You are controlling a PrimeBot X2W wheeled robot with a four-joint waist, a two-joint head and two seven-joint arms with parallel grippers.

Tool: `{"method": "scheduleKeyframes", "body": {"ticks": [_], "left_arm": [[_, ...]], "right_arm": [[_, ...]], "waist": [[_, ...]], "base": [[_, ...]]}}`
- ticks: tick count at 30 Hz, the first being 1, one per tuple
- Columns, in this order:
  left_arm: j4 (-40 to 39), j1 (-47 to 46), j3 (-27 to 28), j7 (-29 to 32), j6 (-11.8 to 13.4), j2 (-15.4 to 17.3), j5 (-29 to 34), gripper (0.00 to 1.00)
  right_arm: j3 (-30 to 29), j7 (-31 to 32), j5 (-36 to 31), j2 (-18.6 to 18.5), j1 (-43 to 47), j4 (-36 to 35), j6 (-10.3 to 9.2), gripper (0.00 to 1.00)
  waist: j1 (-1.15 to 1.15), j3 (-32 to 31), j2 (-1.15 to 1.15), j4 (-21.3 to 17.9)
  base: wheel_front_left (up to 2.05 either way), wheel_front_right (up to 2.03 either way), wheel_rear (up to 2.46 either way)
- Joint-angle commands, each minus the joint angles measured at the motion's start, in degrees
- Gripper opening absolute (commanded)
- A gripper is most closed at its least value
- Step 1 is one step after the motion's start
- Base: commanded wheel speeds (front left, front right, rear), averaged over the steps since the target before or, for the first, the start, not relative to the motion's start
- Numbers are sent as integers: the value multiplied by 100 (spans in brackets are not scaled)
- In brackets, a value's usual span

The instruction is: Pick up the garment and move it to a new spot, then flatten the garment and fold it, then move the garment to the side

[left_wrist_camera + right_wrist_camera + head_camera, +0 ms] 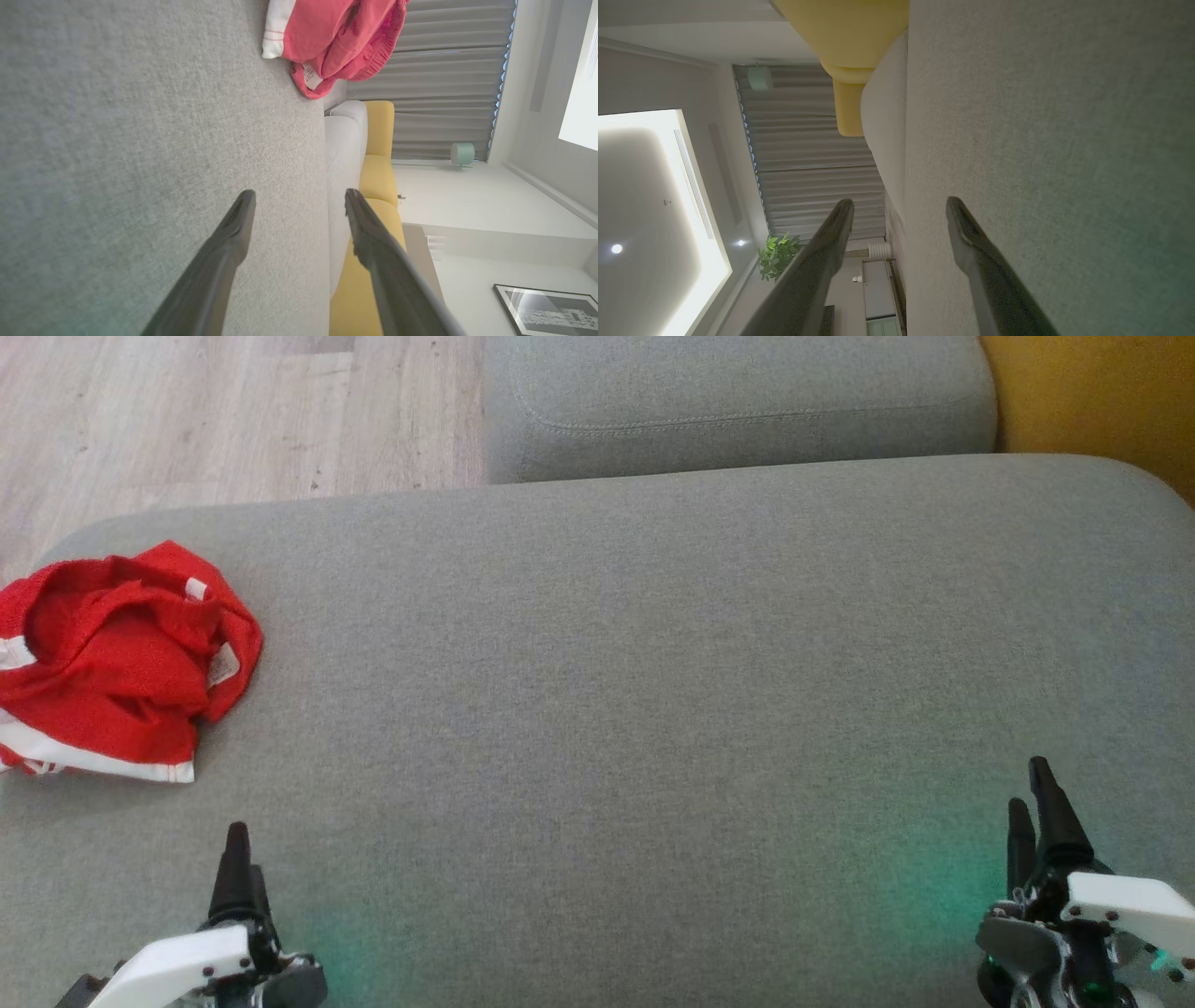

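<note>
we find the grey seat cushion (pixel 653 663) taking up most of the head view, its middle bare; we judge that stretch the likely new spot for the work. the red garment (pixel 121 653), white-trimmed, lies crumpled in a heap at the cushion's left edge, untouched, so the pick-up is not yet begun. both arms sit low at the near edge, well apart, fingers pointing forward over the fabric, which reads as a ready pose. the left gripper (pixel 238 859) is the nearer to the garment but apart from it, jaws spread and empty. the right gripper (pixel 1029 791), well away, is likewise spread and holds nothing.
</note>
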Motion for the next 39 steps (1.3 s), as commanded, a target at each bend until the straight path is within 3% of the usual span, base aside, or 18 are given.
{"method": "scheduleKeyframes", "body": {"ticks": [1, 14, 39], "left_arm": [[-206, -259, -2, -51, -4, 62, 98, 100], [-240, -343, -49, -270, -8, 120, 912, 100], [-10, -615, -287, -690, -17, 350, 2866, 100]], "right_arm": [[38, -56, -88, -64, -299, -233, 3, 100], [178, -280, -864, -121, -460, -291, 5, 100], [535, -701, -2988, -239, -922, 39, 10, 100]], "waist": [[0, 1, 0, 0], [0, 22, 0, -15], [0, 52, 0, -65]], "base": [[0, 0, 0], [0, 0, 0], [0, 0, 0]]}}
